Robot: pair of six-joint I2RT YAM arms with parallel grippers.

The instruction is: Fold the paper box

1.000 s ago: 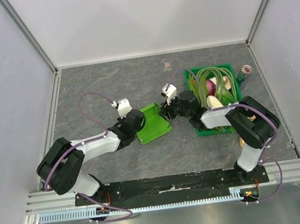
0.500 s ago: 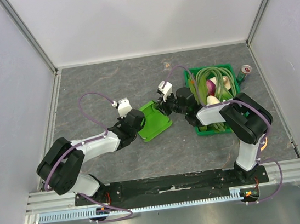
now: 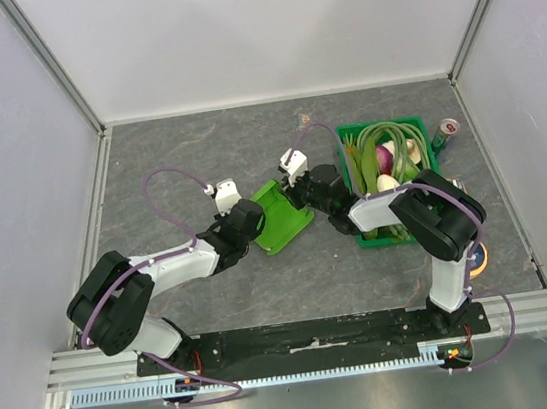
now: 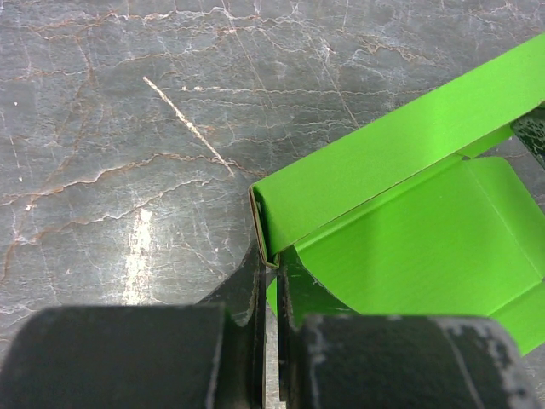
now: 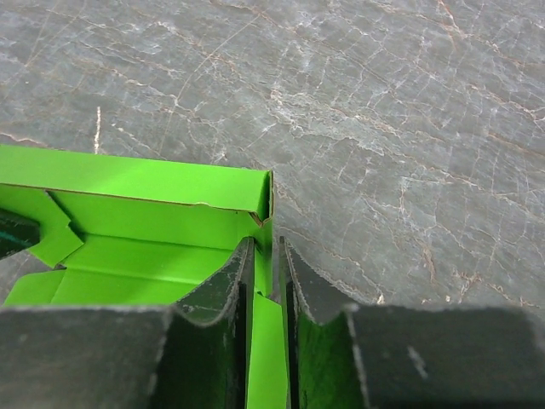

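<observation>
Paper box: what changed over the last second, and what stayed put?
The right gripper, shut on the paper box, moved left and farther back, swinging the box round; the box looks turned counterclockwise from above. The left gripper held its pinch in place; the crate stayed.

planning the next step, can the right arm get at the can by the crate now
Probably not yet: its jaws are shut on the paper box, and the crate stands between them and the can.

Dark-green crate [image 3: 414,120] on grey marbled bench [image 3: 186,155]; inside crate: coiled green stalks [image 3: 396,140], purple bulb [image 3: 384,158], pale root [image 3: 389,187]. Can [image 3: 445,131] just right of crate's far corner. Small scrap [image 3: 303,118] beyond crate's far-left corner
</observation>
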